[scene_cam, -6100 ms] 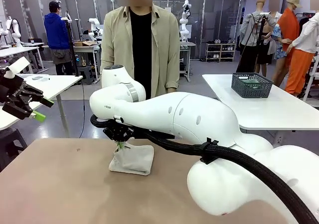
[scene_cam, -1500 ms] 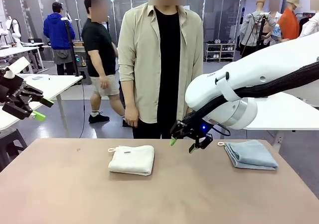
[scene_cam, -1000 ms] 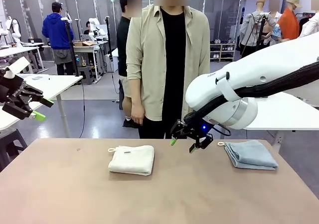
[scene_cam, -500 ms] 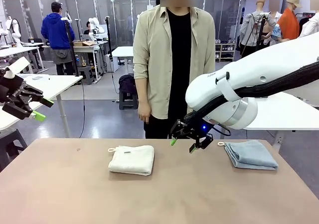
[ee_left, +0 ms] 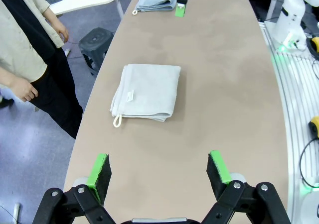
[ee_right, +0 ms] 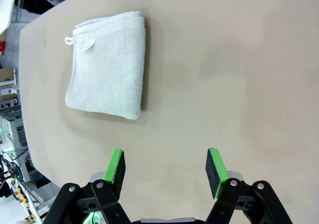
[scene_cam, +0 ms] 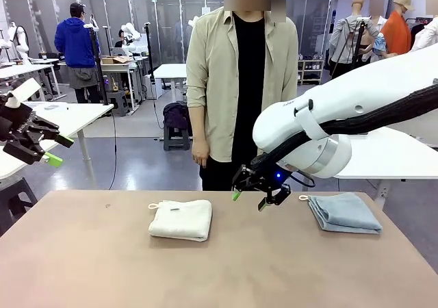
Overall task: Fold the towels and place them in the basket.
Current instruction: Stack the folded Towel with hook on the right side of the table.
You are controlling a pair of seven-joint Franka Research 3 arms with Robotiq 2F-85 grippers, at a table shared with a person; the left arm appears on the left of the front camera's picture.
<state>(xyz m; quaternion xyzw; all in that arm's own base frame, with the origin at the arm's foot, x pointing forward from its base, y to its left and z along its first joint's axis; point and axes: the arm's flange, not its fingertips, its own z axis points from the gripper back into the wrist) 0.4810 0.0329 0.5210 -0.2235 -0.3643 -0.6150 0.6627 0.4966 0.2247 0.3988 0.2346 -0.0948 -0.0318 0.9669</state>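
2 folded towels lie on the tan table (scene_cam: 82, 267): a cream-white terry towel (scene_cam: 181, 220) centre-left, a blue-grey towel (scene_cam: 344, 212) far right. The right gripper (scene_cam: 248, 197) now hovers between them, jaws open, empty; the left gripper (scene_cam: 41, 144) waits open. The person and the right gripper have shifted right, so binning is presumably next.

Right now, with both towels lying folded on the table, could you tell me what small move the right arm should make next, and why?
Probably swing the right gripper left and down over the folded cream-white terry towel. Its jaws are open and empty, hovering above bare tan tabletop between that towel and the folded blue-grey towel. Both towels look folded and lie untouched, so a pickup seems next.
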